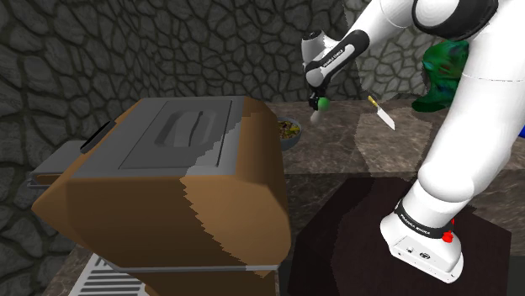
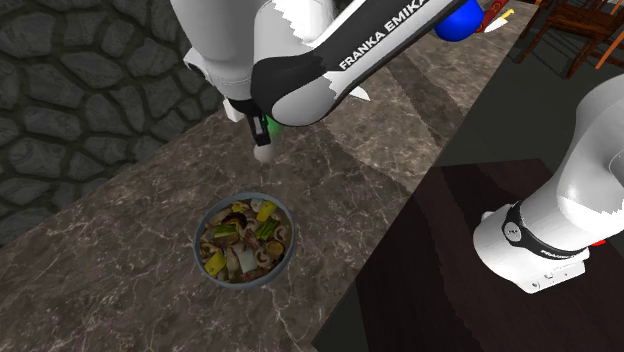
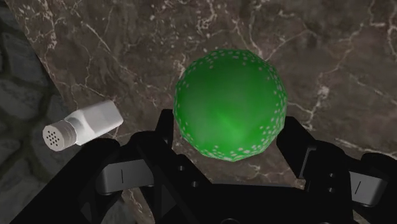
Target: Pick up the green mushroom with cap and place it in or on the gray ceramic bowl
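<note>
The gripper (image 3: 229, 125) clasps the green mushroom (image 3: 230, 105) between its fingers, above the counter (image 2: 130, 250). In the second exterior view the mushroom hangs at 12 o'clock from the bowl (image 2: 248, 196), not touching it.

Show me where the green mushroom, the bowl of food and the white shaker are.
green mushroom (image 3: 230, 105): wrist view, middle of its cap.
bowl (image 2: 270, 277): second exterior view, on its rim.
white shaker (image 3: 92, 121): wrist view, on its body.

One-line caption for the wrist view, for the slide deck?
Wrist view: pincer clasping the green mushroom over the marble counter, a white shaker beside it.
</note>
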`<state>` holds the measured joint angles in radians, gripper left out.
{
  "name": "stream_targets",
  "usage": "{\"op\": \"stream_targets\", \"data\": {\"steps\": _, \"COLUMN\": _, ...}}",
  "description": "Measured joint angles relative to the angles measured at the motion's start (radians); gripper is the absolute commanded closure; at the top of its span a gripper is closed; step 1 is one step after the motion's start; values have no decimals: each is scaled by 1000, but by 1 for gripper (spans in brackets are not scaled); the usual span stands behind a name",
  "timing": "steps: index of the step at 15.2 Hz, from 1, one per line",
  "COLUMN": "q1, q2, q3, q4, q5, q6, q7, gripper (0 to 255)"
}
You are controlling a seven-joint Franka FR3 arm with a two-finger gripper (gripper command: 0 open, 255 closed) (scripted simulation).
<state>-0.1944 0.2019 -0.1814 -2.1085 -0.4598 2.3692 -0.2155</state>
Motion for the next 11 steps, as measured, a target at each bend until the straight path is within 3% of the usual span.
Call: {"op": "stream_targets", "data": {"steps": 11, "q1": 5, "q2": -81, "q3": 8, "q4": 50, "q5": 30, "q6": -125, "q7": -54, "gripper": 255}}
